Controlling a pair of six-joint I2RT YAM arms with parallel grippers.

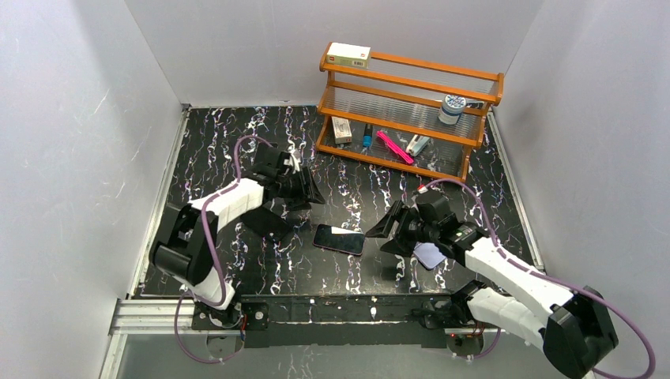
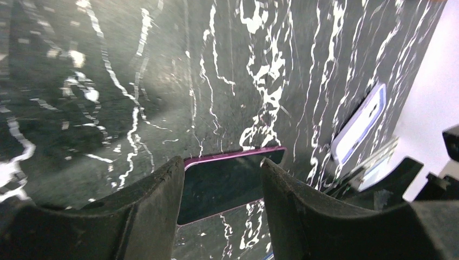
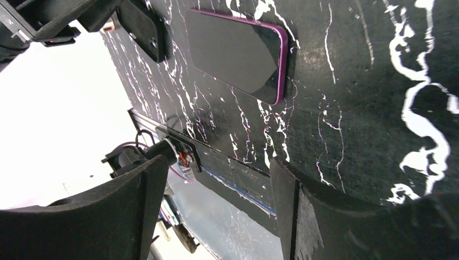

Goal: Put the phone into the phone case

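- Mid-table, toward the near edge: phone [image 1: 340, 238] lying flat, screen up, purple rim showing. Bare black marble table [image 1: 355, 158] on every side of it, so loads of room to come in from the far side.
- Just right of the phone and a touch nearer: phone case [image 1: 430, 255], pale lavender, flat on the table and not touching the phone. Only a corner visible from above, with the rest tucked under the right arm. Shows as a thin sliver in the left wrist view, so can't tell which face is up.
- Left gripper [image 1: 310, 189]: hanging above the table on the far-left side of the phone, jaws spread, nothing in them. On its own camera, most of the phone showing through the gap, ends partly cut off behind the fingers [image 2: 157, 189].
- Right gripper [image 1: 382, 229]: close by the phone's right end but apart from it, jaws parted, empty too.
- Left of the phone: flat black slab [image 1: 267, 223], partly under the left arm. Phone or case, honestly can't make out.
- Far right corner: orange rack [image 1: 395, 103] with small bits on its shelves, well apart from all of the above. Mostly too tiny to name.
- Boxed in by white walls [image 1: 71, 158] left, far and right, metal rail [image 1: 150, 316] along the near edge.
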